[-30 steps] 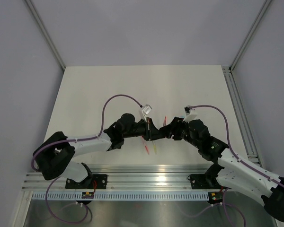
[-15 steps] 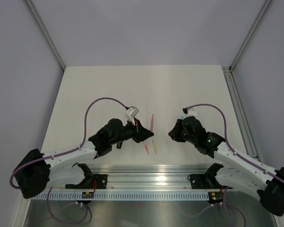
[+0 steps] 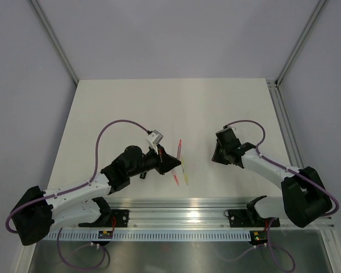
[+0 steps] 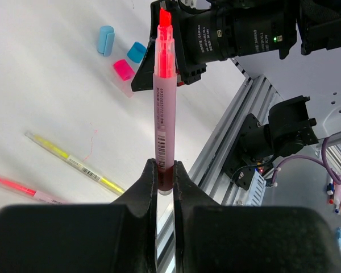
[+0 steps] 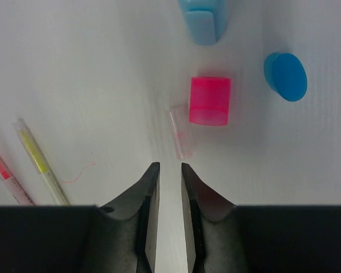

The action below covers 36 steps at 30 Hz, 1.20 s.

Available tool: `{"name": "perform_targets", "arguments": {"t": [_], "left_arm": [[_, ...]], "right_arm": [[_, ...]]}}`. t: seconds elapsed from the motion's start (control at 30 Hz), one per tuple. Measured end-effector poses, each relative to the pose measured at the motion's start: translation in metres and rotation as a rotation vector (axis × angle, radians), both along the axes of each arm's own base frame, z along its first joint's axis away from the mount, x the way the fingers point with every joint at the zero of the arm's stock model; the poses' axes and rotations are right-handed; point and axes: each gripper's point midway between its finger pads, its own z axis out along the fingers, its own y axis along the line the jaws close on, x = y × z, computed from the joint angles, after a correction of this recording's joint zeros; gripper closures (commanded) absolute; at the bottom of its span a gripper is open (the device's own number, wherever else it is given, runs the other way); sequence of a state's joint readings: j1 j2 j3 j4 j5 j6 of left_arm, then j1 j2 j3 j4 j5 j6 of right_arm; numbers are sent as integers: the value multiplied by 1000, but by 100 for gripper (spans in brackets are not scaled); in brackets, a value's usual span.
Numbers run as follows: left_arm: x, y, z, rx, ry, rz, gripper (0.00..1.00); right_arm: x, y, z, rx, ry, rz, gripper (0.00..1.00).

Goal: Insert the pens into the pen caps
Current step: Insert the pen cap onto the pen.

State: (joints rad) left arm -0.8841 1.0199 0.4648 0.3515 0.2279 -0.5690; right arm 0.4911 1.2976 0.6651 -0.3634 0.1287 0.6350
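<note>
My left gripper [image 4: 164,168] is shut on the lower end of a pink-red pen [image 4: 163,96], which sticks out with its bare orange-red tip away from the wrist. From above, that pen [image 3: 179,147] hangs over the table's middle. My right gripper [image 5: 166,166] points down at the table, its jaws a narrow gap apart with nothing between them. Just ahead of it lie a bright pink cap [image 5: 209,100], a light blue cap [image 5: 202,14] and a blue cap [image 5: 285,76]. A thin clear sleeve [image 5: 181,132] lies beside the pink cap.
A thin yellow pen [image 3: 185,176] and a thin pink pen [image 3: 176,180] lie on the white table near its front edge, below the held pen. An aluminium rail [image 3: 182,205] runs along the table's near edge. Grey walls enclose the sides and back.
The two grippers, close together a second ago, have drawn apart. The left moved back left with the pen; the right swung right, narrowed its jaws and now points down over the caps.
</note>
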Motion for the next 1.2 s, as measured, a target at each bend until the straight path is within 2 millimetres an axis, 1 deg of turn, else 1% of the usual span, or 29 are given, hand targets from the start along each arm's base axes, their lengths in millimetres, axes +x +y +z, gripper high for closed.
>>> {"name": "perform_targets", "arguments": {"t": [0.13, 0.43, 0.53, 0.73, 0.87, 0.9, 0.97, 1.03, 1.1, 1.2], "left_arm": [[0, 0, 0, 4, -10, -2, 100], [0, 0, 1, 4, -23, -11, 100], [0, 0, 1, 4, -23, -12, 100], [-1, 0, -2, 7, -20, -15, 100], [-3, 0, -4, 10, -16, -20, 100], [-3, 1, -5, 11, -15, -22, 100], [-4, 0, -5, 10, -14, -25, 100], [-4, 0, -4, 7, -16, -28, 100], [-5, 0, -4, 6, -16, -30, 100], [-5, 0, -4, 5, -16, -33, 100]], "right_arm": [[3, -2, -6, -10, 24, -2, 67], [12, -3, -19, -34, 68, 0, 66], [15, -2, -22, -40, 75, 5, 66], [29, 6, -21, -37, 76, 13, 66], [30, 13, -25, -16, 100, 33, 72], [28, 14, -27, -12, 109, 36, 76], [27, 17, -28, -1, 119, 41, 79], [27, 19, -28, 10, 120, 42, 80], [26, 20, -28, 15, 122, 42, 80], [24, 24, -28, 16, 123, 49, 72]]}}
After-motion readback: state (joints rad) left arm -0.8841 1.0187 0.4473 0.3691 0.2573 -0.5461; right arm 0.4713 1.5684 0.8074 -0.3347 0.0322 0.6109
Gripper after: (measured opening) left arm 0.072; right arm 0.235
